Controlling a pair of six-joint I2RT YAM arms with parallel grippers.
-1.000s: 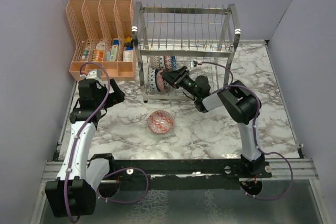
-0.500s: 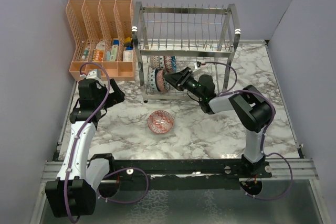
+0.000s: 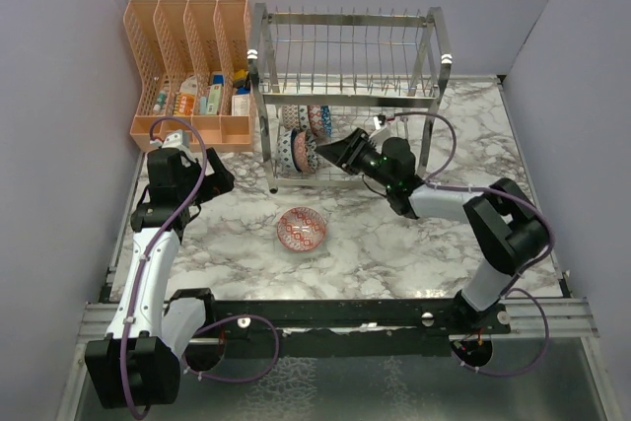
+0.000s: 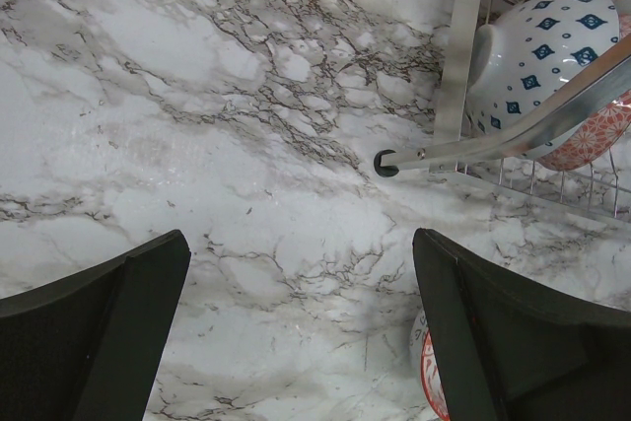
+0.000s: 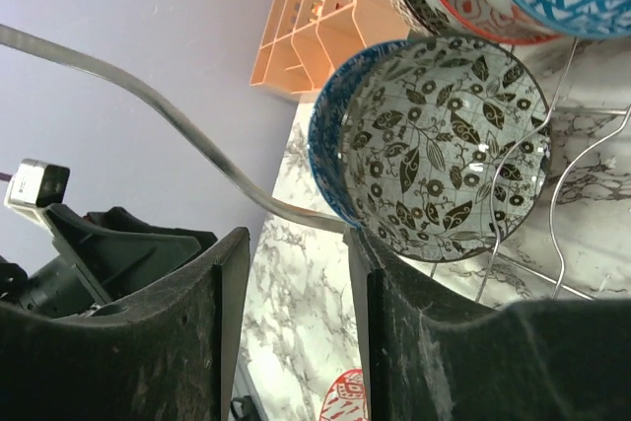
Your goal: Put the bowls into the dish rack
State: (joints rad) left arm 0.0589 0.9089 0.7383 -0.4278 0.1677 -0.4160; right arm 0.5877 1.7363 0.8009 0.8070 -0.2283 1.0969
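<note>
The chrome dish rack (image 3: 345, 56) stands at the back centre. Several bowls (image 3: 296, 145) stand on edge in its lower tier. In the right wrist view a bowl with a blue outside and black leaf pattern (image 5: 444, 145) leans in the rack tines, just past my right gripper's fingertip. My right gripper (image 3: 332, 152) (image 5: 296, 244) is open and empty at the lower tier. A red-patterned bowl (image 3: 302, 229) lies on the table in front of the rack; its edge also shows in the left wrist view (image 4: 429, 372). My left gripper (image 3: 219, 182) (image 4: 301, 253) is open and empty above the marble, left of the rack.
An orange mesh organiser (image 3: 192, 66) with small packets stands at the back left, beside the rack. The rack's front-left post (image 4: 463, 46) and foot (image 4: 385, 163) lie close ahead of my left gripper. A blue-diamond bowl (image 4: 552, 46) sits behind that post.
My right gripper has drawn back a little to the right from the rack's lower tier, and its elbow has swung right. The left arm has not moved.
</note>
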